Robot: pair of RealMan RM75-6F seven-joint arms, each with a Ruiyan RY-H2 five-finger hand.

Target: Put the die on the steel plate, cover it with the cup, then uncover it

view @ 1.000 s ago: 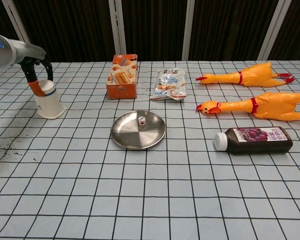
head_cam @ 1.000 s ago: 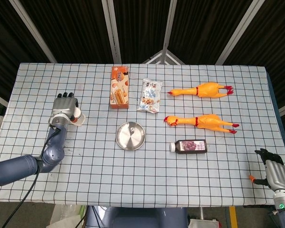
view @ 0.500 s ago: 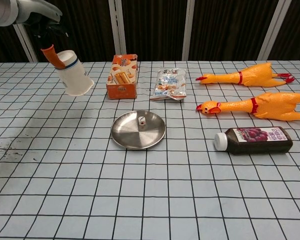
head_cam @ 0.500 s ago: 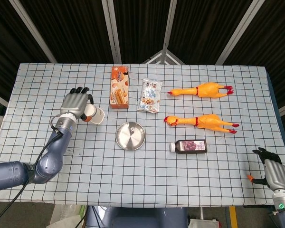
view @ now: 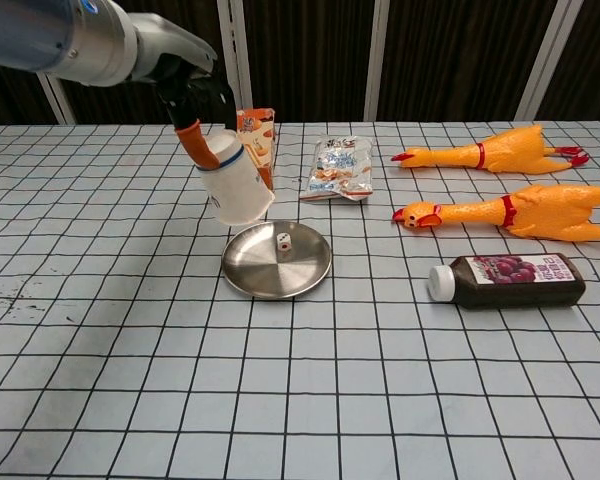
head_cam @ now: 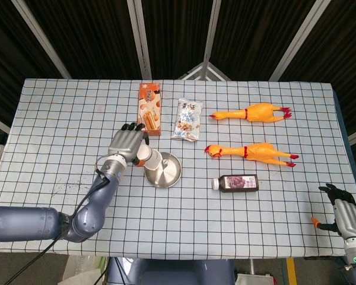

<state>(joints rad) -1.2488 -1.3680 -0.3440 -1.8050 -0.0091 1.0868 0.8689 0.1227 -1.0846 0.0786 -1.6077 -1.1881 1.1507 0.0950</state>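
Place looked like robot test lab or demo booth, not home. Surface (head_cam: 237, 225) wore white cloth with black grid, laid out as staging area. Dark corrugated panels and pale metal frame bars (head_cam: 140, 37) enclosed back, like built rig. Odd mix of props sat spread apart: two rubber chickens (view: 490, 153) (view: 515, 212), snack box (head_cam: 149, 109), snack packet (view: 340, 167), dark bottle (view: 510, 280) lying on side. Grey robot arm (head_cam: 41, 221) reached in from left edge.
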